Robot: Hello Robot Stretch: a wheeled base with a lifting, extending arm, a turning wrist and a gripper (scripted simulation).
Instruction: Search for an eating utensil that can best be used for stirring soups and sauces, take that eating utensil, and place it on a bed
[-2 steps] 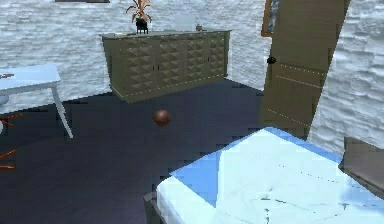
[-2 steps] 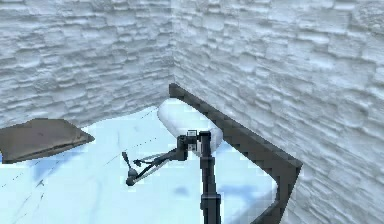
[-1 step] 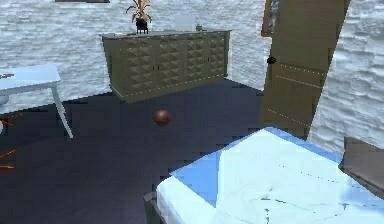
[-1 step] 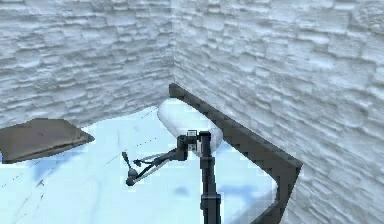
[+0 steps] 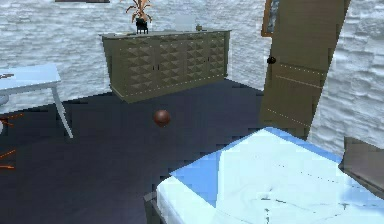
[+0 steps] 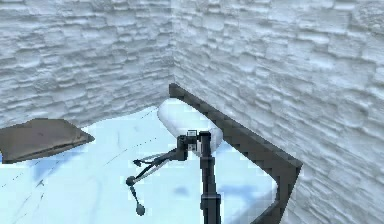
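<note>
The fingers (image 6: 150,168) slant from the gripper's dark body down toward the arm side view's left. How they are set cannot be told, nor whether they hold anything (a thin spoon against that pale cover would be hard to make out). So where the eating utensil is cannot be said with certainty. The gripper (image 6: 135,195) has the bed (image 6: 90,175) directly behind it, white and blue cover on all sides of the fingertips. Whether it is above the cover or touching it cannot be told. Just beyond the arm (image 6: 207,185) lies the white pillow (image 6: 190,120), against the dark bed frame (image 6: 255,150) and the stone wall. A dark flat cushion (image 6: 45,138) lies well apart, toward the view's left. By my judgement, the placing turns on one thing: the bed lies straight under the fingers, so no sideways reach is needed.
</note>
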